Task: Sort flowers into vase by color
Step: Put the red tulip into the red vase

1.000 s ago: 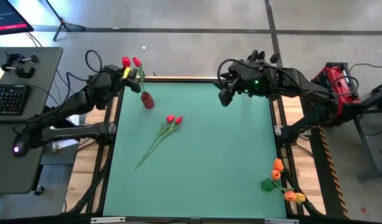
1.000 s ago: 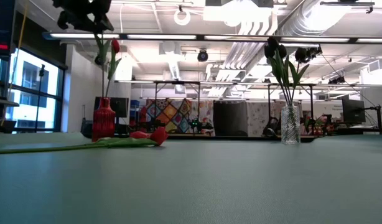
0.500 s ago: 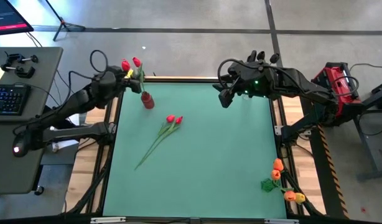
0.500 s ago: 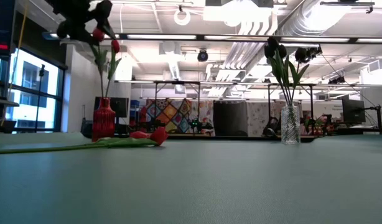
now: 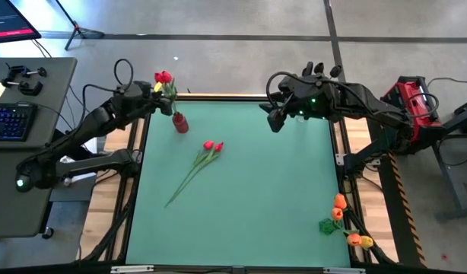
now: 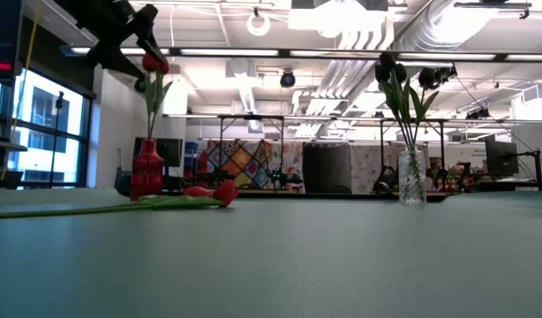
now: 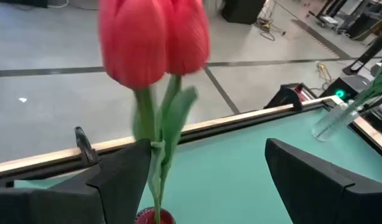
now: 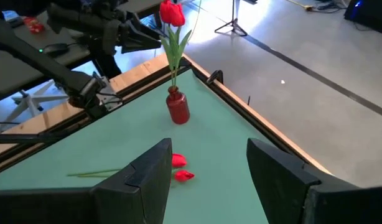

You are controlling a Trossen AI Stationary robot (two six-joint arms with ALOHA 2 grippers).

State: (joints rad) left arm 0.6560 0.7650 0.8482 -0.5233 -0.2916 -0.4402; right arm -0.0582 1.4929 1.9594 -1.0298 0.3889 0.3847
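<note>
High view had my left gripper point(image 5: 146, 103) spread wide, empty beside the red vase point(image 5: 179, 122), and the two loose red tulips point(image 5: 209, 148) lay toward its 4 o'clock, stems running toward 7, nearer it than the half-open right gripper point(image 5: 273, 118).

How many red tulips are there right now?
4. Two red tulips stand in the small red vase at the green table's far left; two more red tulips lie loose mid-table. Others may be hidden.
</note>
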